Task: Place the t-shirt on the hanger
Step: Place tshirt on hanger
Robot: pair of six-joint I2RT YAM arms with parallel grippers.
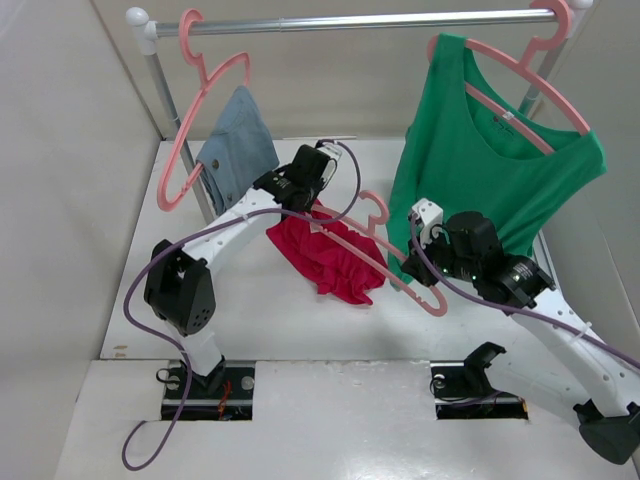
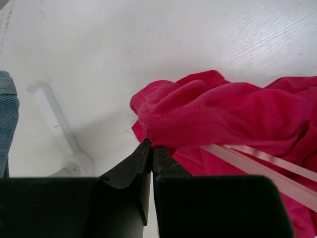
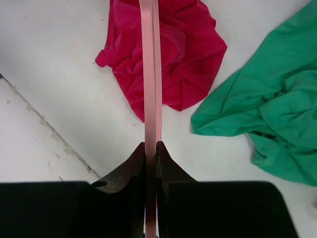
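Note:
The crimson t-shirt lies crumpled on the white table, mid-centre. My left gripper is at its far left edge, shut on the stitched hem; its fingertips meet there. The pink hanger runs slanting across the shirt, its hook towards the back. My right gripper is shut on the hanger's near right arm, the jaws closed on the bar. The bar passes over the shirt in the right wrist view and shows beside the fabric in the left wrist view.
A metal rail spans the back. A pink hanger with blue denim hangs at its left, by the rail post. A green top on another pink hanger hangs at the right, its hem pooled on the table.

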